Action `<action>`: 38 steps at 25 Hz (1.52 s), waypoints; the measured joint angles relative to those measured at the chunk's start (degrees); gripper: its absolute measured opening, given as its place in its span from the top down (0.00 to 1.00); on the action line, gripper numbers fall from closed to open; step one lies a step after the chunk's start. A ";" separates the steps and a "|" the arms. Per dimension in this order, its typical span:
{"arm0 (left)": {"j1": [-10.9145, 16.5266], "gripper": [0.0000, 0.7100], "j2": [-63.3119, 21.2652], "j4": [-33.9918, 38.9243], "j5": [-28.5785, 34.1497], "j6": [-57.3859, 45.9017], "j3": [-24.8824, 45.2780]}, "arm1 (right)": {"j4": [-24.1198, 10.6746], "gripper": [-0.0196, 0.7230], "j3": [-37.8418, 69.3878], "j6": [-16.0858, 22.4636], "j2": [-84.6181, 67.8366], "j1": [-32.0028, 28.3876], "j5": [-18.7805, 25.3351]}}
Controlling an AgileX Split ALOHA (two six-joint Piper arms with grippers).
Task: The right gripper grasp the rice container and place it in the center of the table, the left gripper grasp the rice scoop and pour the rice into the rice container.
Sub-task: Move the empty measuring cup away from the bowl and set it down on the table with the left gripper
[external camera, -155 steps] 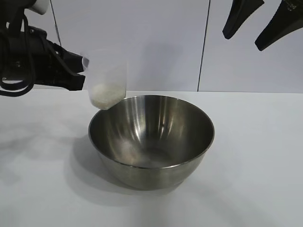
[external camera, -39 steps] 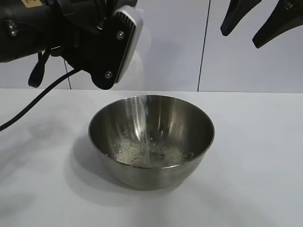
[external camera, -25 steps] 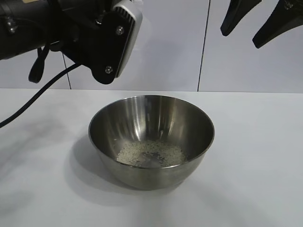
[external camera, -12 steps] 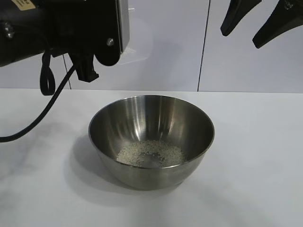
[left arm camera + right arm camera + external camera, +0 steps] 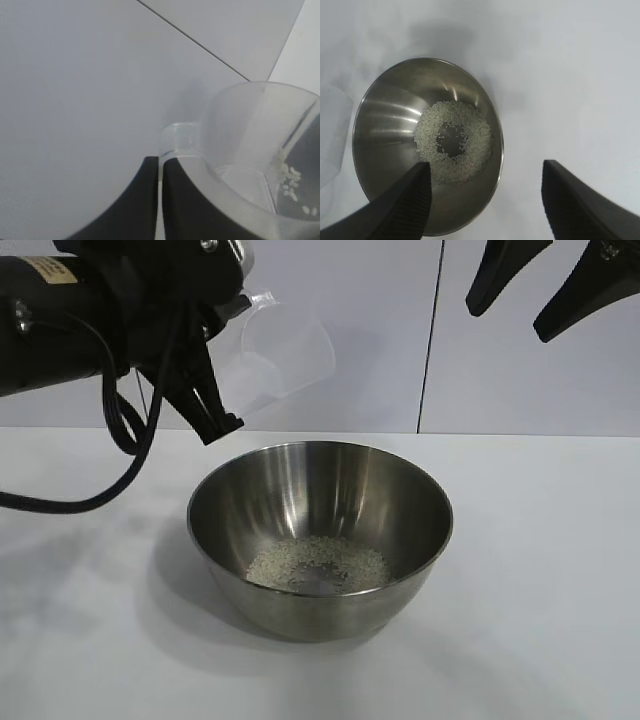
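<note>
The rice container (image 5: 400, 502), a steel bowl, stands mid-table with the rice (image 5: 318, 562) spread over its bottom. My left gripper (image 5: 222, 423) hovers above the bowl's far left rim, shut on the handle of the rice scoop (image 5: 285, 348). The clear scoop is tilted and nearly empty. In the left wrist view my gripper (image 5: 160, 160) pinches the scoop's handle (image 5: 177, 142), and a few grains (image 5: 290, 177) cling inside. My right gripper (image 5: 513, 328) hangs open high at the back right. In its wrist view it (image 5: 484, 164) is high above the bowl (image 5: 380, 125) and the rice (image 5: 452, 142).
The white table (image 5: 540, 590) surrounds the bowl. A pale panelled wall (image 5: 520, 380) stands behind it. The left arm's black cable (image 5: 120, 475) loops down toward the table at the left. The scoop's edge shows faintly in the right wrist view (image 5: 330, 135).
The pouring stream has stopped and the rice lies in the bowl. The left wrist has rotated back, turning the scoop from steeply tipped toward level. The right arm has not moved.
</note>
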 joint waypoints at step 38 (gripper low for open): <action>25.18 0.99 -10.29 59.72 25.40 -121.34 -5.20 | 0.00 0.38 0.00 -0.24 0.00 0.00 0.22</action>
